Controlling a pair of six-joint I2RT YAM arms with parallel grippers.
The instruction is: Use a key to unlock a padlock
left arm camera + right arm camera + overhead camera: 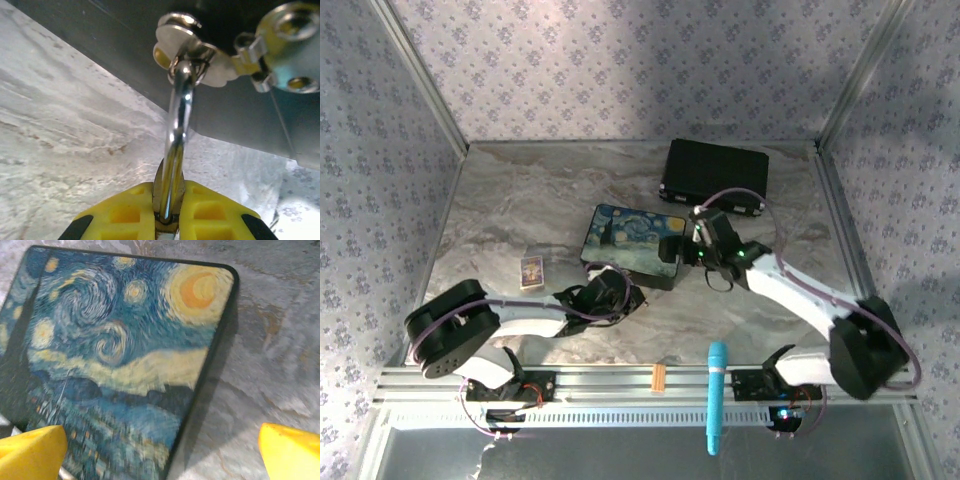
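Firmly pinching one padlock (176, 130), hooked through one hasp (200, 55) on the near side of one painted box (630, 240), by its silver shackle in the nearly closed left gripper (169, 192). Meanwhile hovering with the right gripper (162, 452) spread wide and empty over that box's right edge. Elsewhere: one black case (715, 175) and one card (531, 271) on the table (520, 200), one blue tool (717, 395) on the near rail (600, 378).

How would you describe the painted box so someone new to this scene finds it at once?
On the marbled table, look near the middle. The painted box lies flat there, its lid a swirling blue-and-yellow night sky; the case behind it is plain black, and the card to its left is far smaller.
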